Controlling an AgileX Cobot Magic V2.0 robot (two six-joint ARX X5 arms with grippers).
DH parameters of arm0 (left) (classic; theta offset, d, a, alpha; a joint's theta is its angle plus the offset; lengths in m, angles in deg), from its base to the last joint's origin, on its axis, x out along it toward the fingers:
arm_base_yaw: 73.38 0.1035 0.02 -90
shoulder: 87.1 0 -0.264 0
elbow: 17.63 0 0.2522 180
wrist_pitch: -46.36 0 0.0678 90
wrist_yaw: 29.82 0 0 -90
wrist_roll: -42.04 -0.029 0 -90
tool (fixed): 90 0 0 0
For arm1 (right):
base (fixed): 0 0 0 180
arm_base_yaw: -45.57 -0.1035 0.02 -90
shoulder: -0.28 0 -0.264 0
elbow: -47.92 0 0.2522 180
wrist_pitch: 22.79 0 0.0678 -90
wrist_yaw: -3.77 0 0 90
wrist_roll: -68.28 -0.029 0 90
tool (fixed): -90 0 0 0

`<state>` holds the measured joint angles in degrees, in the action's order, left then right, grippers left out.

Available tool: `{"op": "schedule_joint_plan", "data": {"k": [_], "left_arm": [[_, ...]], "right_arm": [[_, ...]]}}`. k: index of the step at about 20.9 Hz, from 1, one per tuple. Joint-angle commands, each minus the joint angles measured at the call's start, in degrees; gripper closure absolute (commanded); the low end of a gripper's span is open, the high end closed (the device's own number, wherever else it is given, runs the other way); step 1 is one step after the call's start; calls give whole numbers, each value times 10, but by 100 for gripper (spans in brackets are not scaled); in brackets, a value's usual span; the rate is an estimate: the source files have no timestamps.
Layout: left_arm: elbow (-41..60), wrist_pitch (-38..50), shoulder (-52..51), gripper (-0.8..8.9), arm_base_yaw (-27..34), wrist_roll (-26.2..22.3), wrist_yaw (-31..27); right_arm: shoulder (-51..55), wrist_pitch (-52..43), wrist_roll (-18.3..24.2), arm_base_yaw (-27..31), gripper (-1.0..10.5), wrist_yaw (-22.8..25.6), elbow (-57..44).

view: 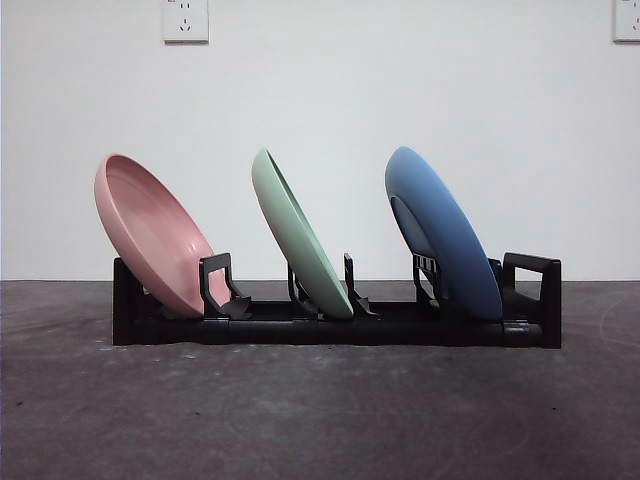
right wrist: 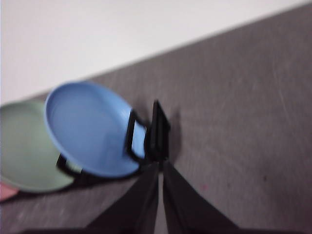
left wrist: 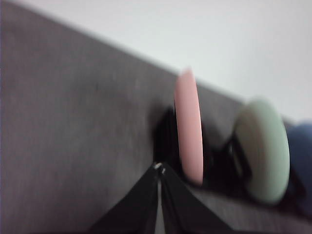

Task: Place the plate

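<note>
1. All 3 plates are seated in the black rack [view: 335, 330] on the dark table [view: 320, 420]: the pink plate [view: 150, 235] at one end, the green plate [view: 300, 235] in the middle slot, the blue plate [view: 440, 230] at the other end. Each leans the same way against its divider.

2. My left gripper [left wrist: 160, 169] hangs above the table near the pink plate [left wrist: 188, 129], off its edge and not touching it. Its jaws are pressed together with nothing between them.

3. My right gripper [right wrist: 159, 163] is held well back from the rack, pointing toward the blue plate [right wrist: 87, 126], with the green plate [right wrist: 24, 146] past it. These jaws are also together and hold nothing.

4. Neither of my arms shows in the front view, so both are clear of the rack.

5. My judgement: the placing itself is still to be done, though no plate lies loose on the table and I carry none. The step in hand is the start of the approach.

6. The next move calls for little: open both grippers and bring the right arm in toward the rack, gently so nothing gets knocked from its slot.
</note>
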<state>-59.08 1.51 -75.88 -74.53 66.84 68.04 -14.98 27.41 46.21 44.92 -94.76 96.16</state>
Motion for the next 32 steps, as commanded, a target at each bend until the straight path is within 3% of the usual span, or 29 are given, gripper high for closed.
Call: {"op": "schedule_joint_plan", "data": {"k": [1, 11, 17, 18, 19, 20, 21, 26, 32], "left_arm": [[-64, -70, 43, 802, 0, -23, 14], [-195, -251, 188, 802, 0, -81, 40], [-259, -318, 305, 801, 0, -185, 176], [-260, -308, 315, 739, -1, -200, 177], [-260, -306, 321, 616, -1, -208, 177], [-260, -306, 324, 447, -2, -214, 177], [-260, -306, 325, 354, -4, -220, 177], [-260, -306, 319, 348, -8, -226, 177], [-260, -306, 318, 348, -8, -226, 177]], "right_arm": [[-43, 54, 24, 0, 931, -23, 65], [-202, 239, 89, 0, 931, -104, 221], [-285, 265, 218, -23, 929, -131, 248], [-296, 265, 240, -30, 910, -131, 248], [-305, 265, 250, -35, 852, -131, 248], [-313, 265, 253, -41, 781, -132, 248], [-320, 261, 253, -47, 735, -132, 248], [-336, 233, 234, -82, 718, -142, 249], [-411, 138, 121, -115, 718, -201, 249]]}}
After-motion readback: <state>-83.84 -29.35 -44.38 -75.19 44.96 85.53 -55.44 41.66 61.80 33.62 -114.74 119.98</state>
